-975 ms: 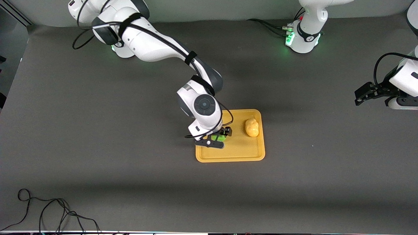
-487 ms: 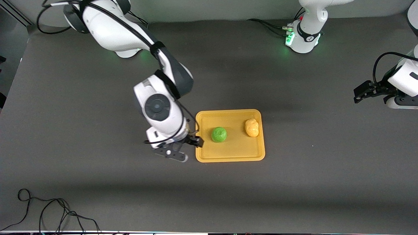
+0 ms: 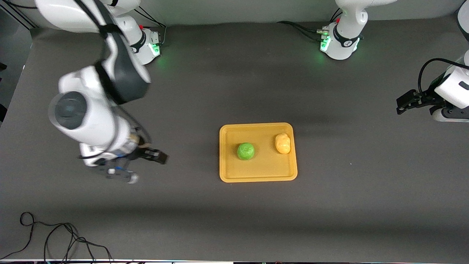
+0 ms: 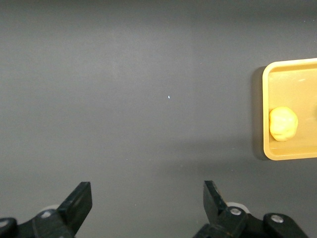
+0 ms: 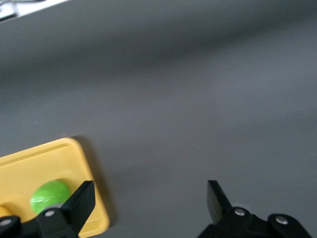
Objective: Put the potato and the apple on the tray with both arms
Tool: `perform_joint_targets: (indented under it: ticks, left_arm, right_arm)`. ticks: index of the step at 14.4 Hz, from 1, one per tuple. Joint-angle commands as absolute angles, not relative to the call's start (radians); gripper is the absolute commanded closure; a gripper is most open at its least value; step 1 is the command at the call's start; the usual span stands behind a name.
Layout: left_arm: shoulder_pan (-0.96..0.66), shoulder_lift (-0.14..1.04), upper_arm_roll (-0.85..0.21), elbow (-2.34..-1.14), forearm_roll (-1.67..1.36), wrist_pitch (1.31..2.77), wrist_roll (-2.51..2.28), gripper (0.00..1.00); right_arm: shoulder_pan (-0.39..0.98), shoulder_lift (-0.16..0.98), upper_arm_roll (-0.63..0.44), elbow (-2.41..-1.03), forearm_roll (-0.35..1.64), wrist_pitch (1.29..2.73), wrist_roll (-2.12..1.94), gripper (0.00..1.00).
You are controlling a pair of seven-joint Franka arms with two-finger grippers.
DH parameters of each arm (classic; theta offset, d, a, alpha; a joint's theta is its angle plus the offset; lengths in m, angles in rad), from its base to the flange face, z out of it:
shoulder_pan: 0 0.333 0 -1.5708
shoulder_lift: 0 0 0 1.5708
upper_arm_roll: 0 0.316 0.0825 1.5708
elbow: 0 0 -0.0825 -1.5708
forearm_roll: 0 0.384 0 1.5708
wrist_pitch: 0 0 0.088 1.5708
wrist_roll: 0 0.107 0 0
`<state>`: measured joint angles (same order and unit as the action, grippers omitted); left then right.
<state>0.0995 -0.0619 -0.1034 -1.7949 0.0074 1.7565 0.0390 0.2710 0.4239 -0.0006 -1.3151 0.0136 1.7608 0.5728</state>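
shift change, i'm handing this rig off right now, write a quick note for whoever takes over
Right gripper: open, empty, over bare table toward the right arm's end, off the tray.
Left gripper: open, empty, waiting over the table at the left arm's end.
Tray: mid-table, holds both items.
Apple: on the tray, resting free.
Potato: on the tray beside the apple, toward the left arm's end, not touching it.
Done: both items placed.
Left: nothing but parking the arms.

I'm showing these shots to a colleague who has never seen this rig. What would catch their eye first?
Probably the orange-yellow tray mid-table, bright against the dark mat, with the green apple and the yellow potato resting apart on it, the potato toward the left arm's end. Next, the big white right arm: its right gripper hangs open over bare table. The left gripper waits open at the table's left-arm end.
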Motion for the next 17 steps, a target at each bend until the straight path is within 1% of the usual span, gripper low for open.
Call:
perform_joint_targets:
  ticks: [1, 2, 6, 8, 11, 12, 13, 14, 17]
  left_arm:
    - [0.103, -0.051, -0.104, -1.769, 0.011, 1.726, 0.052, 0.0]
    - [0.104, -0.049, -0.103, -1.769, 0.011, 1.726, 0.052, 0.0]
    - [0.103, -0.044, -0.104, -1.761, 0.015, 1.724, 0.051, 0.0]
    - [0.101, -0.044, -0.104, -1.758, 0.015, 1.718, 0.051, 0.0]
    - [0.103, -0.044, -0.104, -1.741, 0.015, 1.71, 0.048, 0.0]
    - [0.101, -0.044, -0.104, -1.735, 0.018, 1.703, 0.048, 0.0]
    - [0.101, -0.044, -0.104, -1.733, 0.026, 1.7, 0.051, 0.0]
    - [0.1, -0.044, -0.106, -1.732, 0.037, 1.698, 0.051, 0.0]
    - [0.098, -0.044, -0.107, -1.73, 0.04, 1.697, 0.051, 0.0]
  right_arm:
    - [0.161, 0.266, 0.008, -1.48, 0.008, 1.769, 0.476, 0.0]
    - [0.146, 0.237, 0.0, -1.489, 0.008, 1.76, 0.448, 0.0]
    - [0.146, 0.187, -0.106, -1.483, 0.015, 1.695, 0.263, 0.0]
    - [0.143, 0.163, -0.117, -1.477, 0.049, 1.651, 0.239, 0.0]
    - [0.14, 0.137, -0.115, -1.482, 0.064, 1.595, 0.212, 0.0]
    - [0.086, 0.118, -0.092, -1.497, 0.067, 1.595, 0.212, 0.0]
    - [0.034, 0.088, -0.034, -1.529, 0.08, 1.597, 0.21, 0.0]
    - [-0.003, 0.06, -0.003, -1.564, 0.08, 1.601, 0.209, 0.0]
    - [-0.026, 0.037, -0.005, -1.58, 0.077, 1.597, 0.103, 0.0]
